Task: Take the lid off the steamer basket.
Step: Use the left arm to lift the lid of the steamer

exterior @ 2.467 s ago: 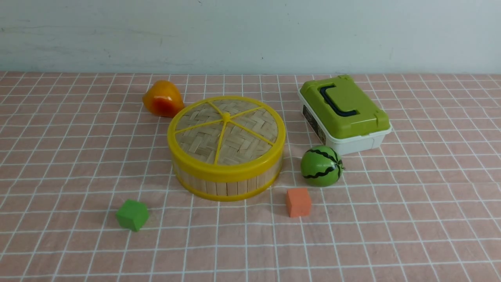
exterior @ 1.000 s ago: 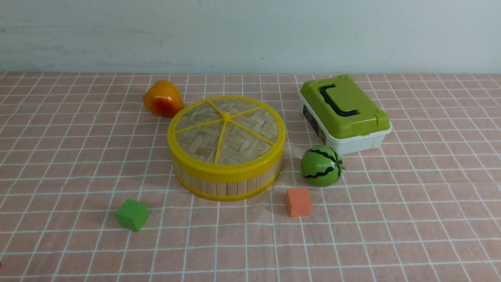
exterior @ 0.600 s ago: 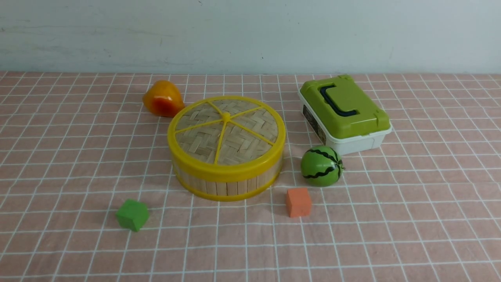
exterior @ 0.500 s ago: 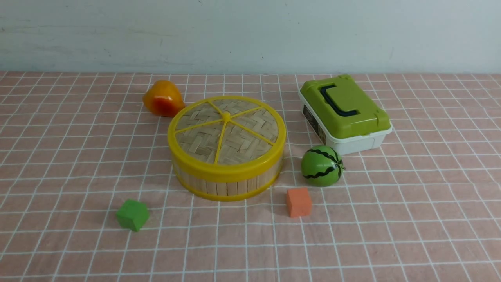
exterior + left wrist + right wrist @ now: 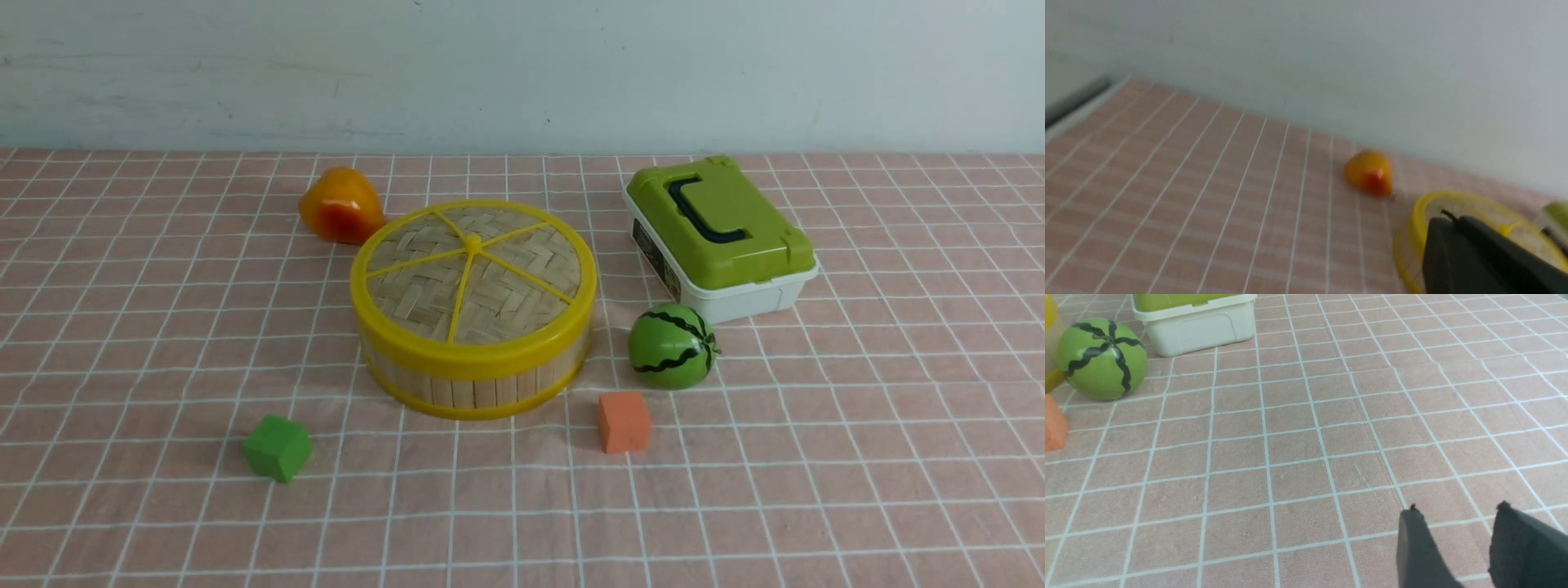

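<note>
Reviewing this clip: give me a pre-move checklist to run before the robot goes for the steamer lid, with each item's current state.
1. Woven bamboo lid with yellow rim seated flat on the slatted wooden steamer basket: ok.
2. Lid's centre knob uncovered: ok.
3. Left gripper open for grasping: not ok, jaws shut, holding nothing.
4. Right gripper open and holding nothing: ok.
5. Striped green toy watermelon apart from the basket: ok.
6. Orange-yellow toy fruit apart from the basket: ok.
</note>
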Tool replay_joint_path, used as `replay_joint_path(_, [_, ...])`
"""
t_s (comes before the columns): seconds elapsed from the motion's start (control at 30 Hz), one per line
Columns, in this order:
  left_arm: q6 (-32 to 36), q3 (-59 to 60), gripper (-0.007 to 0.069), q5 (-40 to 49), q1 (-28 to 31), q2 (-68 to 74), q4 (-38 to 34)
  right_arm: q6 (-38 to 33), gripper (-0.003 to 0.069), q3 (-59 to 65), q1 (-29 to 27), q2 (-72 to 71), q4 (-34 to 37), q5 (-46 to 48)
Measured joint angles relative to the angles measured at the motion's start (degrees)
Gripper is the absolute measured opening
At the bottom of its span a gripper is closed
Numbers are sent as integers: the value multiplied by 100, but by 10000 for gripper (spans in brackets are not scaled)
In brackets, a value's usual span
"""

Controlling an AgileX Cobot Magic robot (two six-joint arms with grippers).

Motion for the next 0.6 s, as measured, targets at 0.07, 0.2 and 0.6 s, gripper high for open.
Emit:
replay_joint_path(0.07, [-77,-36,-13,259,0,397,-128,0,241,0,0,0,0,0])
replay_joint_path(0.2, [588,-263,-13,1160,-89,1885,-1175,0,241,0,0,0,0,0])
replay_joint_path(0.6, [3594,-2612,-13,2180,-1698,5010,-3686,0,241,0,0,0,0,0])
